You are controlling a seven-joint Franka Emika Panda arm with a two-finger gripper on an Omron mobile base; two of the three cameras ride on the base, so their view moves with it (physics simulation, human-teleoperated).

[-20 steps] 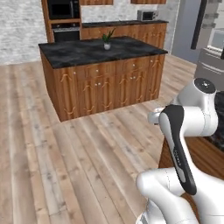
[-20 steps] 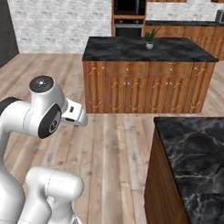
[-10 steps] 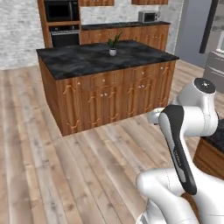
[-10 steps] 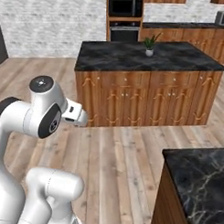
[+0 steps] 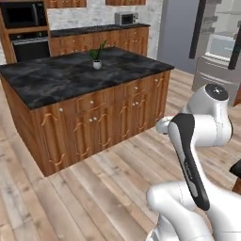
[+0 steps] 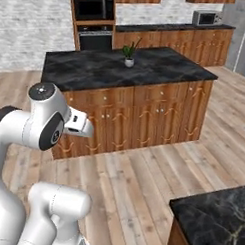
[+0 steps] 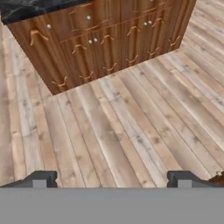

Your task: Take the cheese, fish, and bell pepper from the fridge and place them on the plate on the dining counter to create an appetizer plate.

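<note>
In the hand view the gripper (image 7: 112, 179) is being carried with its two dark fingertips (image 7: 40, 178) set wide apart at the bottom corners, nothing between them, above pale wood floor (image 7: 131, 127). A dark-topped wooden island (image 5: 80, 75) with a small potted plant (image 5: 96, 56) is being shown centrally in both base views. The fridge (image 5: 219, 47) is being shown at the upper right of the left base view, and a corner of the dining counter (image 6: 214, 215) at the lower right of the right base view.

No readable text, label or number — anywhere here.
</note>
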